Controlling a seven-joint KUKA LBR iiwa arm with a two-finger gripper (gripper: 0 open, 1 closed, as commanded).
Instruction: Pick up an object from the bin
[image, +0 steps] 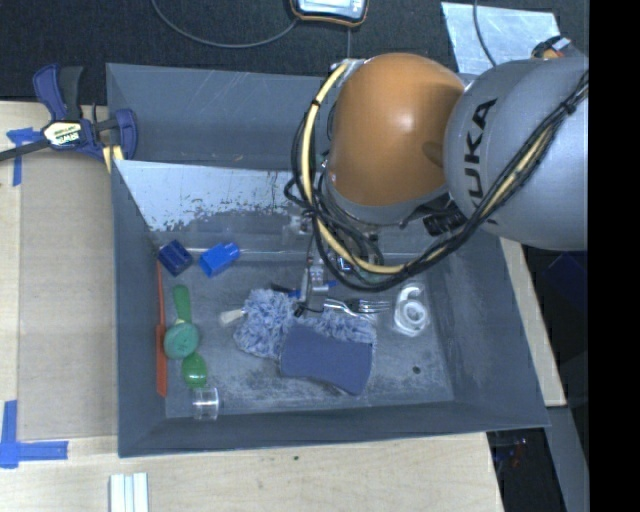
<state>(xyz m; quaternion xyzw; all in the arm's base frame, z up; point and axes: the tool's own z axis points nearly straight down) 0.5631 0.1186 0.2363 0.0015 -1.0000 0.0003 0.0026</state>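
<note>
My gripper (314, 285) hangs low in the middle of the bin, under the arm's orange cover. It stands just above the back edge of a blue-and-white knitted cloth (260, 322). A dark blue flat pad (326, 361) lies in front of it, partly on the cloth. To the gripper's right rests a silvery fork-like piece (352, 306), and past that a clear tape roll (410, 310).
Two blue blocks (175, 257) (219, 259) sit at the back left. Along the left wall lie an orange stick (160, 335), a green bottle-shaped toy (183, 335) and a clear cup (205, 403). The arm covers the bin's back right.
</note>
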